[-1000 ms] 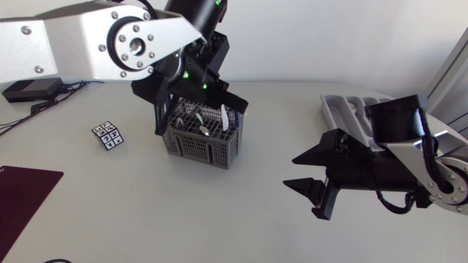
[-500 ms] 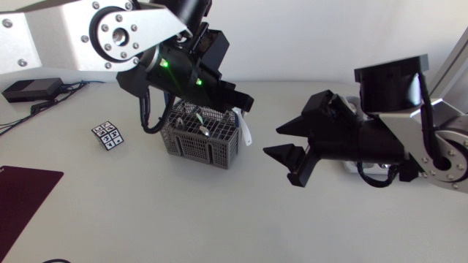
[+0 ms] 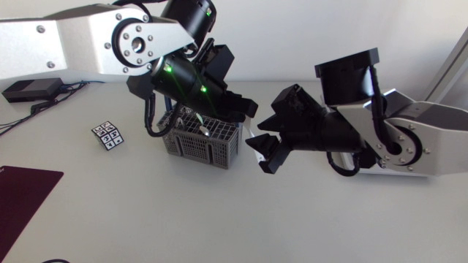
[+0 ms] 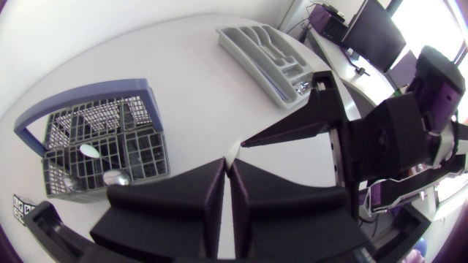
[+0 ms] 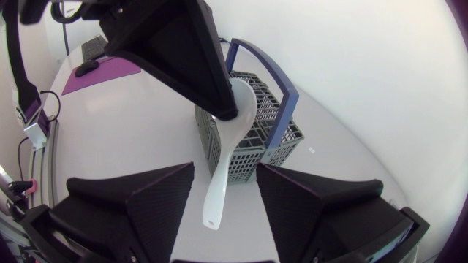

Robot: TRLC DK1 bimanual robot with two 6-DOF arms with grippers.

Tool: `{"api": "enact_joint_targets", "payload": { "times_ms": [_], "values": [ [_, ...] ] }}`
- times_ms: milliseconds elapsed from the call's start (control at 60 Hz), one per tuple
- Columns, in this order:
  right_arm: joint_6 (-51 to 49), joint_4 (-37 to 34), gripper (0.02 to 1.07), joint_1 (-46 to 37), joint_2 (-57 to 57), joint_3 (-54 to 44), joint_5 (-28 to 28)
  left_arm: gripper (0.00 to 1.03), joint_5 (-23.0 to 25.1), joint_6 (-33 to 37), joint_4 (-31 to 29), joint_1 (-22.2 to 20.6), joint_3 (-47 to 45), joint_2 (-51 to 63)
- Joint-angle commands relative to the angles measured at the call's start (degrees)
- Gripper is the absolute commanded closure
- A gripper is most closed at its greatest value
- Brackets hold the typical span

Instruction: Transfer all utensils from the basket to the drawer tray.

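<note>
I had the left gripper [image 4: 228, 168] raised just off the 2 o'clock corner of the grey mesh basket [image 3: 201, 145], which has a blue handle. The gripper's fingers were pressed together on the bowl end of a white soup spoon [image 5: 227, 146], so the spoon was in the air, clear of the basket and not yet at the tray. In the head view the right gripper [image 5: 225, 172] sat at about 3 o'clock of the basket, facing the left one, with its two broad fingers spread wide apart. From the right wrist view the spoon's handle ran into the gap between those fingers, and neither appeared to touch it. A few pale utensils [image 4: 99, 164] were in the basket's compartments. The light grey drawer tray [image 4: 272, 51] lay on the bench [image 3: 146, 212] well apart from the basket, beyond the right gripper as the left wrist camera saw it. In the head view my right arm covered most of it. At 9 o'clock of the basket stood a small patterned cube [image 3: 107, 135], and a maroon mat [image 3: 22, 188] lay near 8 o'clock at the bench's edge.
</note>
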Motion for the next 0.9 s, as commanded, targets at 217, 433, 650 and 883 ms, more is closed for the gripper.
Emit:
{"api": "enact_joint_targets", "payload": {
  "times_ms": [217,433,650,883],
  "values": [
    [2.33,1.02,0.85,0.42,2.21,2.11,0.27,0.97,1.01,-1.16,-0.5,0.36,1.73,0.83],
    [2.06,-0.03,1.01,0.42,3.09,2.9,-0.52,0.97,1.36,-1.16,-0.59,0.36,1.65,0.83],
    [2.06,-1.35,1.01,0.42,3.97,3.43,-1.31,0.97,1.88,-1.16,-0.59,0.28,1.65,0.48],
    [1.97,-2.49,1.01,0.42,4.41,3.25,-2.63,0.71,2.59,-0.81,-0.5,0.1,1.73,-0.57]
  ]
}}
